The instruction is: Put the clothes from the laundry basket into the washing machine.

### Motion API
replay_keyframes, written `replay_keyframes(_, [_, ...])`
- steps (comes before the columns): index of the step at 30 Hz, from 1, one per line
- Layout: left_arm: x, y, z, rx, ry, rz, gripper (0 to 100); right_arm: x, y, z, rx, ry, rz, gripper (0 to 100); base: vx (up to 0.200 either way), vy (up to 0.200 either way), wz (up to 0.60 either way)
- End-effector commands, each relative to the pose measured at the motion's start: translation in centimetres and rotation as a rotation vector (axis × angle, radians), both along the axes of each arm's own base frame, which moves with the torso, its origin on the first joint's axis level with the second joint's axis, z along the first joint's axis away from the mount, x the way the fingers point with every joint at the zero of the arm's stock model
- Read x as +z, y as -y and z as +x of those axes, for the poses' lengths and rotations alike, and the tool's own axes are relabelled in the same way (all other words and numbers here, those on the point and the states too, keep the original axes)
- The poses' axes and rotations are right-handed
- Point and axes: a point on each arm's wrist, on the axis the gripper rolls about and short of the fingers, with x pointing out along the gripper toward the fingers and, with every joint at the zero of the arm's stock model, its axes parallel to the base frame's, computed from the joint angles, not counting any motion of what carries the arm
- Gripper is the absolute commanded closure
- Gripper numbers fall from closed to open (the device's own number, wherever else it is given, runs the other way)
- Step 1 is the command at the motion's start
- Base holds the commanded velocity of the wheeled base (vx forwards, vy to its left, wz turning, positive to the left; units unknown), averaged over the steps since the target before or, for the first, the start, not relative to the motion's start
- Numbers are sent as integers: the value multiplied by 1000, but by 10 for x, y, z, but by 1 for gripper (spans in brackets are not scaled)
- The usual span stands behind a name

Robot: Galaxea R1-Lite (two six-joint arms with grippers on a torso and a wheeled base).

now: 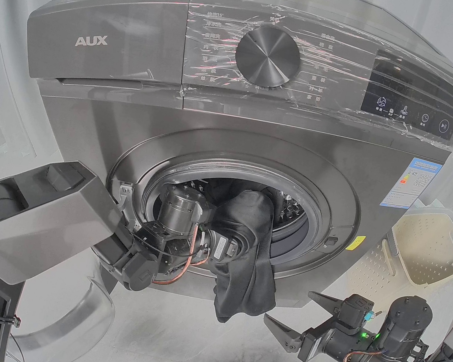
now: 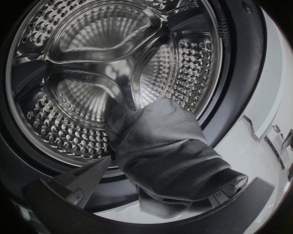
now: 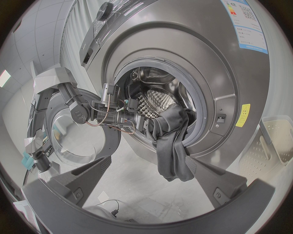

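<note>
Left gripper (image 2: pixel 149 161): I see it spread wide at the washing machine (image 1: pixel 132 129) drum mouth, a dark garment (image 1: pixel 249 251) draped over one finger.
Right gripper (image 1: pixel 288 306): released, low, near the laundry basket (image 1: pixel 432 247).

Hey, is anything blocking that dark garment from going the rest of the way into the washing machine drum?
Nothing visible does. The door is swung open, and the drum behind the dark garment looks empty. The garment drapes over the opening's lower rim, its tail hanging outside.
</note>
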Motion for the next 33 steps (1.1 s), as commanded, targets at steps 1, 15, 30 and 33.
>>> replay_keyframes(1, [-22,15,4,-40,-13,-1,0,-2,0,1,-1,-7,-4,0,0,0,0])
replay_keyframes(15, [-60,41,36,-50,25,-30,0,-1,-1,1,0,-3,-3,0,0,0,0])
replay_keyframes(30, [-44,44,75,48,165,-129,100,-1,-2,2,2,1,3,0,0,0,0])
replay_keyframes(33, [-29,38,89,86,231,-164,100,-1,-3,2,4,1,3,0,0,0,0])
